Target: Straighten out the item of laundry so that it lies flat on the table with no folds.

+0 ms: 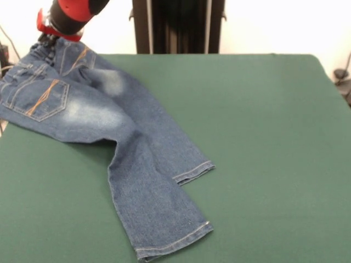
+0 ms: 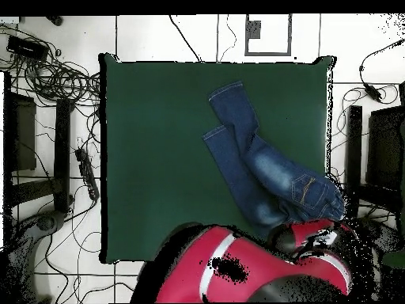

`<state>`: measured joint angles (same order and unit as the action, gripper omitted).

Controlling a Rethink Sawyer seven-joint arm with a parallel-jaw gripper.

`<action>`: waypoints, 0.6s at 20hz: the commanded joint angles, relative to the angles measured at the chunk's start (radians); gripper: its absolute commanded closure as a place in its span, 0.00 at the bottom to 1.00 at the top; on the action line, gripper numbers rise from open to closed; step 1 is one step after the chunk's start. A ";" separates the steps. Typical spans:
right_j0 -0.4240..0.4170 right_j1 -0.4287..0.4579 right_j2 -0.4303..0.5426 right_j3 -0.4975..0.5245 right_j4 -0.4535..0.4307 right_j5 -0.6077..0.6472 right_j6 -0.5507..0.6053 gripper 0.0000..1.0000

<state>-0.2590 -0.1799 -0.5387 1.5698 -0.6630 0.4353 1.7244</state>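
On the green felt table [image 1: 263,137], faded denim jeans [image 1: 109,137] lie creased; fingers closed on the waistband.

A white tiled floor [image 2: 150,38] surrounds everything, strewn with tangled black cables [image 2: 59,75] (thickest at the overhead view's upper left). A dark rectangular frame [image 2: 270,36] lies on the tiles at the top. Black stands [image 2: 35,142] flank both sides.

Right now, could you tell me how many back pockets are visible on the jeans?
2. One back pocket faces the camera near the table's left edge; the other back pocket lies behind it, just below the arm.
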 commanded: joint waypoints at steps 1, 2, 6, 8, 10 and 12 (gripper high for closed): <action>-0.280 -0.225 0.258 0.167 0.085 0.010 -0.092 1.00; -0.284 -0.227 0.264 0.168 0.080 0.014 -0.091 1.00; -0.304 -0.257 0.283 0.193 0.042 0.023 -0.082 1.00; -0.309 -0.260 0.292 0.195 0.028 0.030 -0.072 1.00; -0.312 -0.258 0.297 0.194 0.016 0.027 -0.059 1.00; -0.313 -0.256 0.300 0.198 0.007 0.025 -0.049 1.00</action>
<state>-0.6110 -0.4115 -0.4050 1.6590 -0.6448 0.4357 1.7244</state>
